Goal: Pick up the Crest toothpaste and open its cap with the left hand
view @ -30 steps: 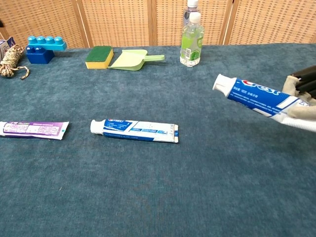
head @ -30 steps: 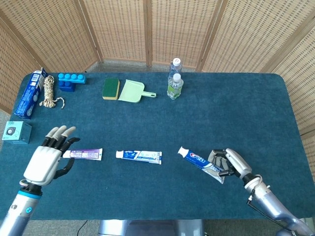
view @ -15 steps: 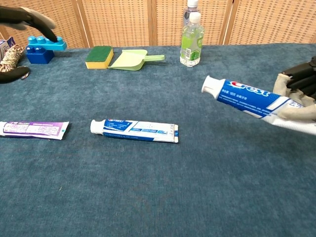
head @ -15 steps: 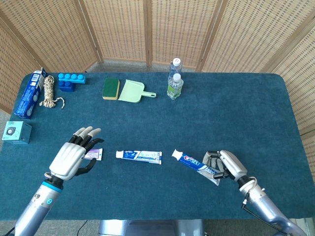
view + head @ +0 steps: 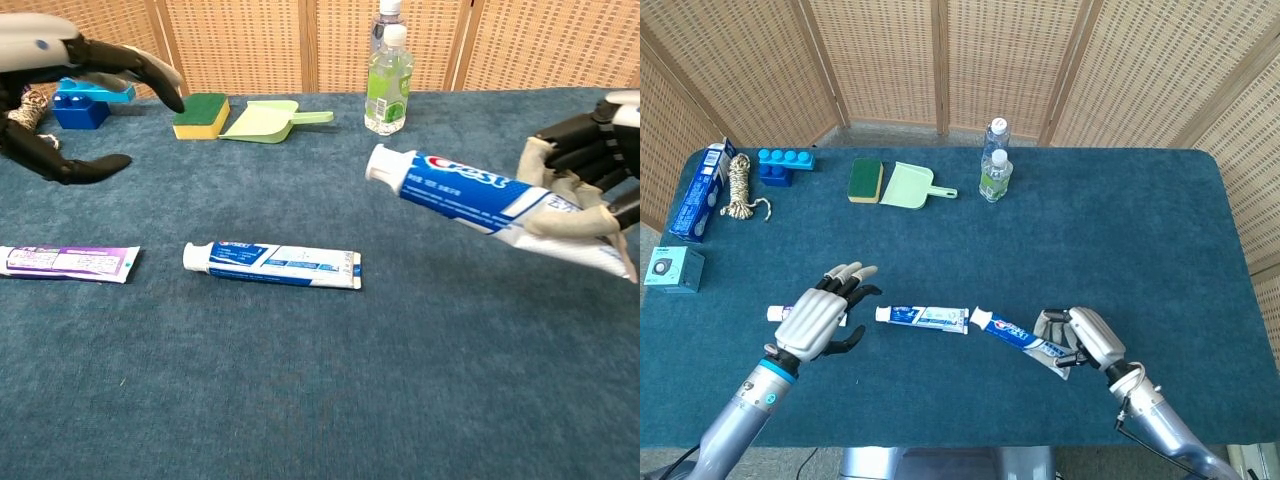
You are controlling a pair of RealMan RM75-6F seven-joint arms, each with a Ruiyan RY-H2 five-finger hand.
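Between my left hand (image 5: 818, 322) and the Crest toothpaste (image 5: 470, 190) cap, the air above the table (image 5: 1120, 220) lies open; only the blue-and-white tube (image 5: 923, 317) lies flat underneath, with the purple tube (image 5: 68, 262) beneath my palm.

Crest toothpaste tube (image 5: 470, 190): glossy plastic, smooth white cap. Table cover (image 5: 1120, 230): matt teal cloth, napped like carpet. Screen behind (image 5: 880, 60): woven cane in wood frames. Water bottles (image 5: 388, 80): clear plastic. Sponge (image 5: 866, 179): rough, matt.

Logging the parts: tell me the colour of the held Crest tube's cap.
White cap, clearest in the chest view.
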